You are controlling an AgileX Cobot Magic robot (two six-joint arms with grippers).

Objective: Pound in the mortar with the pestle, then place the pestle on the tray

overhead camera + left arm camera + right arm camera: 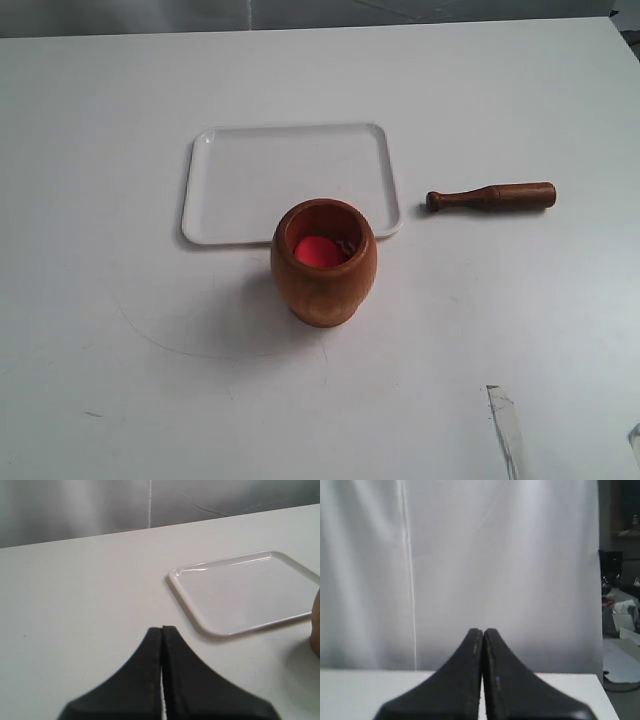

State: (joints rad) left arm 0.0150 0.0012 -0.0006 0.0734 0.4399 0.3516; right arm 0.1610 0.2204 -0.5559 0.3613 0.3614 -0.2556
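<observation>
White table [120, 350], bare matte top, pale curtain behind it in both wrist views. Neither arm shows in the exterior view.

Left claw [162, 630]: black fingers pressed tip to tip, nothing between them, hanging over bare table on the left side of the mortar. Right claw [483, 630]: same, closed and empty, aimed at the curtain with only a strip of table under it. No task thing is in its view.

Landmark is the reddish-brown barrel-shaped wooden mortar [323, 275], upright near the table's middle, mouth up, a round red lump [318, 251] in the bottom. Only a sliver of it shows in the left wrist view.

Flat white rectangular plastic tray with a low rim [240, 180] lies just behind the mortar, empty. Its near edge is hidden by the mortar's rim, so contact cannot be told.

Slim dark-brown turned wooden pestle [491, 197] lies flat on the table to the mortar's right and a little beyond it, just off the tray's right edge and not touching it. Its knobbed thin end points toward the tray, its thick end away.

Step judged: none begun, the pestle pickup comes first. Next move likely falls to the right claw, which is the pestle's side. It has to open, come down over the pestle's shaft, close across it and lift. The stick is round and may roll if nudged.
</observation>
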